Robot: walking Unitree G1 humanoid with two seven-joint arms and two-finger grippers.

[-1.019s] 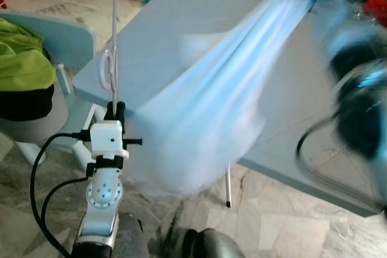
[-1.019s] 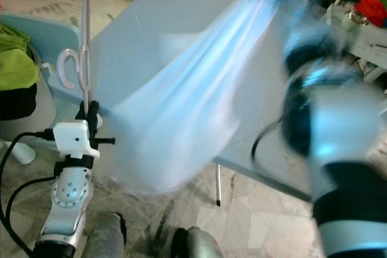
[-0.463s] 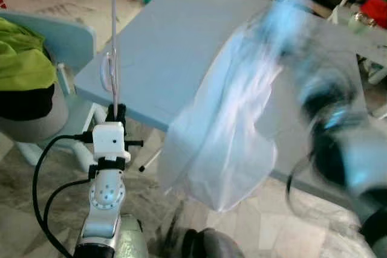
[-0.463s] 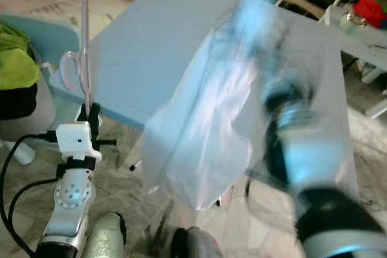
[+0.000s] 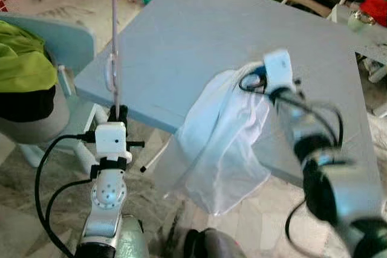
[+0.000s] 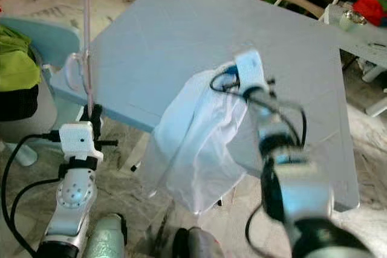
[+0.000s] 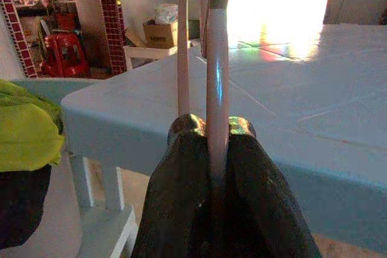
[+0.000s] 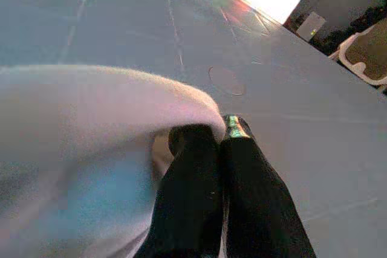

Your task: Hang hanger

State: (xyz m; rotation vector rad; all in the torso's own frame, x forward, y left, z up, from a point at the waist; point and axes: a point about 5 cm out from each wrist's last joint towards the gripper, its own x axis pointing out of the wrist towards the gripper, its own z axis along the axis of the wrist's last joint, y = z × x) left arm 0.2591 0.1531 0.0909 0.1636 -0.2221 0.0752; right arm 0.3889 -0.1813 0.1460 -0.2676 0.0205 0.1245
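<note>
Pale blue plastic bench [image 5: 199,34]: the thin pink plastic hanger [image 5: 113,40] is held upright at its near-left edge, clamped by the left tool [image 5: 116,112]. The white thin cloth [image 5: 221,143], earlier swung high, now overhangs the near edge, pinched by the right tool [image 8: 219,140].

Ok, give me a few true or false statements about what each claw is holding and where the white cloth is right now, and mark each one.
1. The left claw is shut on a pale pink hanger held upright. True.
2. The right claw is open above the table. False: it is shut on the white cloth.
3. The white cloth lies flat in the middle of the blue table. False: it hangs from the right claw and drapes past the table's near edge.
4. A green cloth sits on the robot's left side, beside the table. True.
5. The white cloth is already on the hanger. False: the two are apart.
</note>
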